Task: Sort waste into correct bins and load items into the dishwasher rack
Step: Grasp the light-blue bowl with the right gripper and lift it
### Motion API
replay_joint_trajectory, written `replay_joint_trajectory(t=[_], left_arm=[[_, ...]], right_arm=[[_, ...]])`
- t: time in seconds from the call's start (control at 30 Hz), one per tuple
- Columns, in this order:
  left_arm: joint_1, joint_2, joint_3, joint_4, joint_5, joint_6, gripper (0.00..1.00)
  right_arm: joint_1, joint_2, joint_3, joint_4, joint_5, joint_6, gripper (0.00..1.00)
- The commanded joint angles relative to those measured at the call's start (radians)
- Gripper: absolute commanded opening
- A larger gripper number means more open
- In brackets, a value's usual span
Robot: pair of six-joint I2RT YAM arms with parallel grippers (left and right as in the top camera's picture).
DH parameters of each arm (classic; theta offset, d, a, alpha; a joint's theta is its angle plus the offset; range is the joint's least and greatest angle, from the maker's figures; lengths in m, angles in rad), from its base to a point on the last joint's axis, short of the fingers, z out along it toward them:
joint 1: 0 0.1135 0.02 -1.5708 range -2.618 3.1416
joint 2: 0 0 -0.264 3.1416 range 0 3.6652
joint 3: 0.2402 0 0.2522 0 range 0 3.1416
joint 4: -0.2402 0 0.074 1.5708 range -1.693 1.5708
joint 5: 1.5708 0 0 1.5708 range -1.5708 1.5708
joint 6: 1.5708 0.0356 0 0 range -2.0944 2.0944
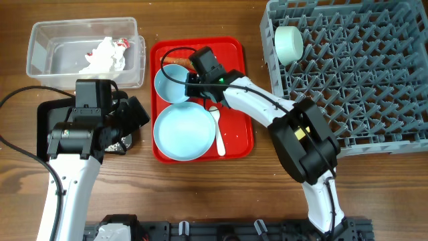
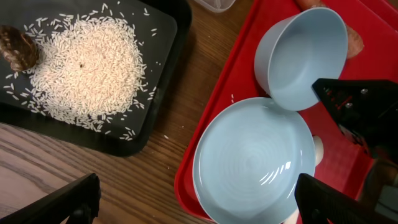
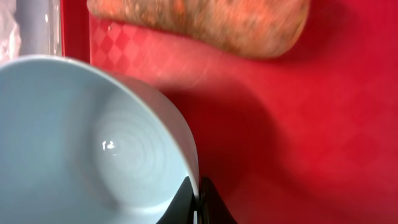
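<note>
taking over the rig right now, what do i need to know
Hands: right hand shut on the rim of the blue bowl, which is tilted on the red tray; left hand open, holding nothing, by the black tray.
Done: napkin and red wrapper in the clear tub; rice and brown lump in the black tray; pale bowl in the rack.
Left: blue bowl, plate and spoon to the rack; carrot to a bin.

Table is warm brown wood with long grain lines running sideways, kind of a matte finish. Lighting's pretty soft and even, so the shadows on it stay faint. A black rail sits along the near edge.
</note>
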Motion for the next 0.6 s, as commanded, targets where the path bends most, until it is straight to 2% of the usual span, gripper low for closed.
replay_joint_trajectory(t=[0.0, 0.13, 0.2, 0.3, 0.37, 0.4, 0.47, 0.57], left_arm=[[0.006, 0.005, 0.004, 0.002, -0.017, 0.012, 1.00], [0.006, 0.005, 0.004, 0.003, -0.017, 0.012, 1.00], [0.006, 0.005, 0.004, 0.002, -0.017, 0.011, 1.00], [0.006, 0.005, 0.004, 0.002, -0.017, 0.012, 1.00], [0.006, 0.005, 0.004, 0.002, -0.017, 0.012, 1.00], [0.006, 0.005, 0.004, 0.002, -0.017, 0.012, 1.00], [0.006, 0.005, 0.004, 0.002, -0.017, 0.012, 1.00], [0.006, 0.005, 0.004, 0.003, -0.017, 0.012, 1.00]], right_arm=[[-0.043, -0.117, 0.063, -0.071, 0.022, -0.114, 0.04], [-0.110, -0.321, 0.091, -0.254, 0.048, -0.248, 0.04], [-0.161, -0.435, 0.091, -0.392, 0.156, -0.260, 0.04], [-0.240, -0.572, 0.091, -0.602, 0.412, -0.279, 0.04], [-0.270, -0.610, 0.090, -0.773, 0.719, -0.199, 0.04], [-0.272, -0.608, 0.087, -0.914, 0.935, -0.143, 0.04], [-0.273, -0.593, 0.063, -1.015, 1.085, -0.092, 0.04], [-0.273, -0.547, 0.031, -1.058, 1.244, -0.107, 0.04]])
